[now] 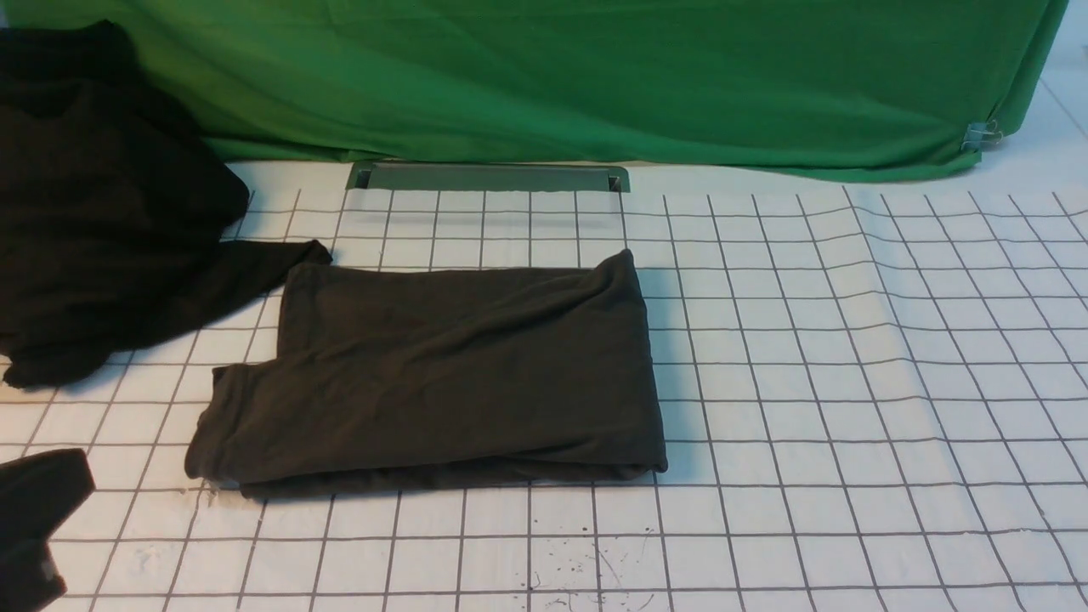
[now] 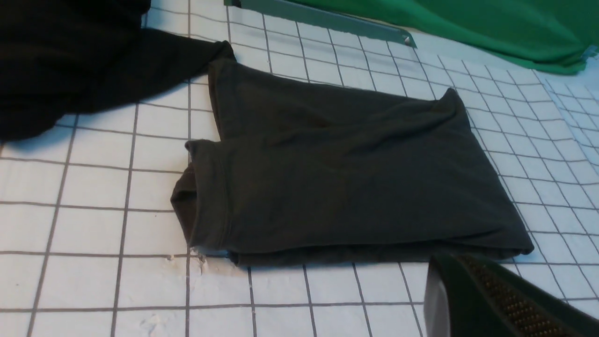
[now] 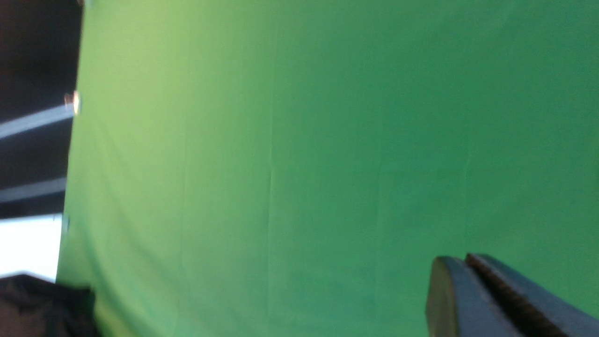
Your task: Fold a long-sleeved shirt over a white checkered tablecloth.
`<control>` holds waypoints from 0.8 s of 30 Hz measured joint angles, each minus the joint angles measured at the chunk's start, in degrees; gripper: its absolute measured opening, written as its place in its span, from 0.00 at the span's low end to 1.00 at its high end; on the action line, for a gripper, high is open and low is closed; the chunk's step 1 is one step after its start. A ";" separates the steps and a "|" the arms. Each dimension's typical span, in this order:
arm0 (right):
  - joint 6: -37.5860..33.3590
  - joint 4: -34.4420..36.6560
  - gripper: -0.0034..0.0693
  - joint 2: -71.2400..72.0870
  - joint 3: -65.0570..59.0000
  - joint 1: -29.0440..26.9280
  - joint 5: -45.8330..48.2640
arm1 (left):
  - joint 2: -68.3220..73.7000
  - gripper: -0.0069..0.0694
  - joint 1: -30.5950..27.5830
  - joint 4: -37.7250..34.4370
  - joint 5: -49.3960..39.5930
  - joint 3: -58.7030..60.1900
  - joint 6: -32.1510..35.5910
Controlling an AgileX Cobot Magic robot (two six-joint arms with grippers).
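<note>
Charcoal-brown, soft cotton long-sleeved shirt (image 1: 442,374) lies folded on the white checkered tablecloth (image 1: 850,382), likely limp and light, best pinched at a doubled edge; left claw (image 2: 472,299) and right claw (image 3: 468,299) pressed closed, empty.

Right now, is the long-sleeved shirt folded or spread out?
Folded: the long-sleeved shirt lies as a compact layered rectangle on the white checkered tablecloth, no sleeves sticking out.

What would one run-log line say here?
shirt: folded on tablecloth | left gripper: shut, empty | right gripper: shut, empty, facing green cloth
</note>
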State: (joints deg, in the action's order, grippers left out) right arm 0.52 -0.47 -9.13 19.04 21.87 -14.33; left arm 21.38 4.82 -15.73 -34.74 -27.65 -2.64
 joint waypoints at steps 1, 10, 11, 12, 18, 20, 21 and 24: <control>-0.13 0.00 0.14 2.69 -1.48 0.00 -0.50 | -0.29 0.09 0.00 -0.50 0.77 0.41 -0.15; -0.20 0.00 0.39 5.58 -1.73 0.00 -1.22 | -0.29 0.09 0.00 -1.13 2.90 0.62 0.02; -0.20 -0.05 0.40 5.58 -1.73 0.00 -1.22 | -0.29 0.09 0.00 -1.13 2.90 0.62 0.02; -0.20 -0.01 0.39 5.58 -1.73 0.00 -1.22 | -0.29 0.09 0.00 -1.13 2.90 0.62 0.02; 0.20 -0.01 0.38 5.58 -1.73 0.00 -1.22 | -0.29 0.09 0.00 -1.13 2.94 0.62 0.02; 0.20 -0.01 0.38 5.58 -1.73 0.00 -1.22 | -0.29 0.09 0.00 -1.13 2.94 0.62 0.02; 0.25 -0.01 0.38 5.58 -1.73 0.00 -1.22 | -0.29 0.09 0.00 -1.13 2.94 0.62 0.02; 0.27 -0.01 0.38 5.58 -1.73 0.00 -1.16 | -0.29 0.09 0.29 -0.89 3.02 0.62 0.02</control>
State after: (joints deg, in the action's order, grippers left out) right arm 0.79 -0.48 -3.55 17.31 21.87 -15.49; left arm 21.09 5.10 -16.62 -31.73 -27.03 -2.61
